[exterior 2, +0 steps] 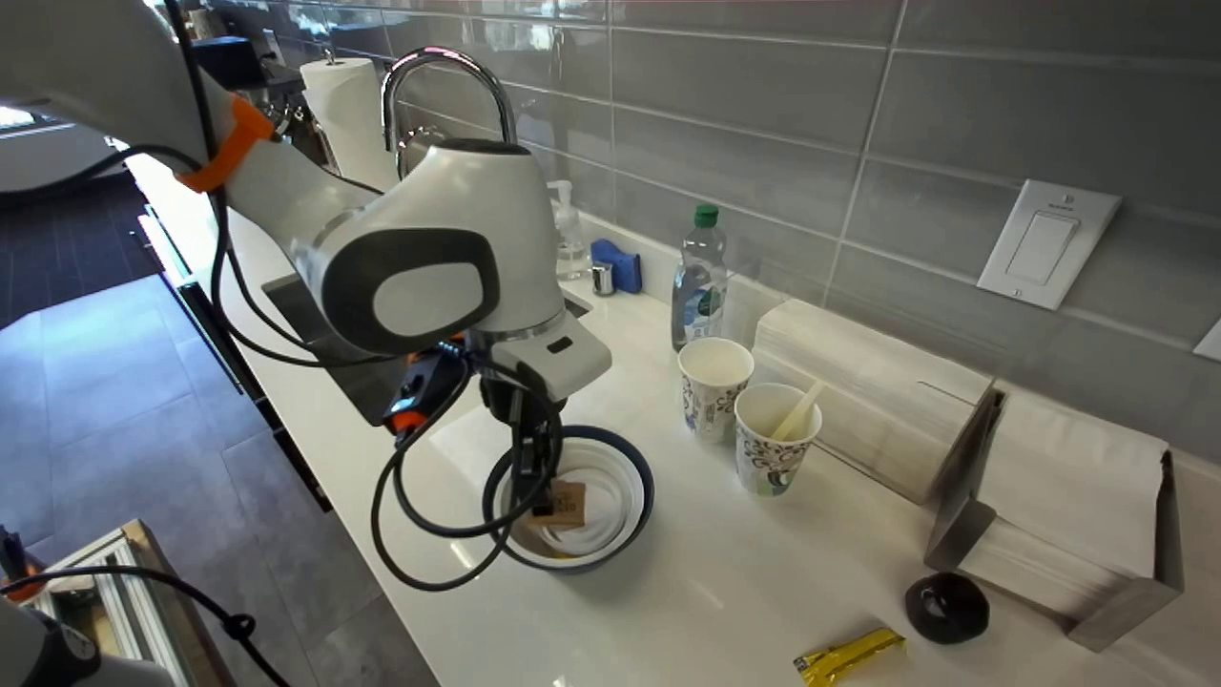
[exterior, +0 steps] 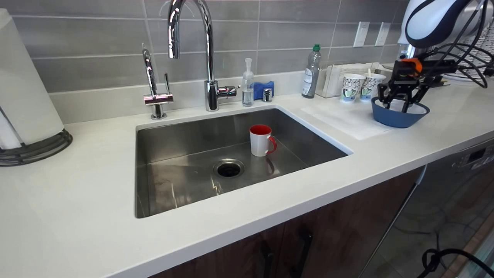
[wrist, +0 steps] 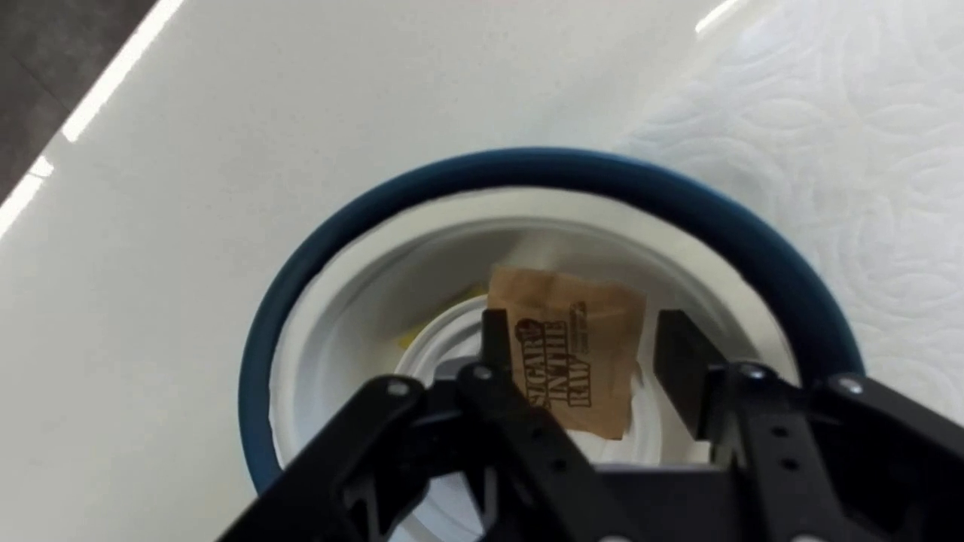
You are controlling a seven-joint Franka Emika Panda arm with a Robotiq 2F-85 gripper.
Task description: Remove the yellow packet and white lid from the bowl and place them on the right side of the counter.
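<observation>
Checking inside the bowl (wrist: 546, 167), we observe the hand (wrist: 584, 339), jaws apart, over the brown packet (wrist: 571, 354) and white lid (exterior 2: 605, 513); a yellow packet (exterior 2: 847, 656) lies on the counter (exterior 2: 696, 592).

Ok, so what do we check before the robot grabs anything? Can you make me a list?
1. Fingers open: ok, there's a gap between them.
2. Fingers lined up with the bowl: ok, the wrist view shows both tips inside its rim.
3. Bowl upright: ok.
4. Top of the lid free: not ok, a brown packet lies over part of it.
5. Fingers off the brown packet: cannot tell, they're too close to it to be sure.
6. No yellow in the bowl: not ok, a yellow bit peeks out by the lid's edge, though a yellow packet lies on the counter.
</observation>
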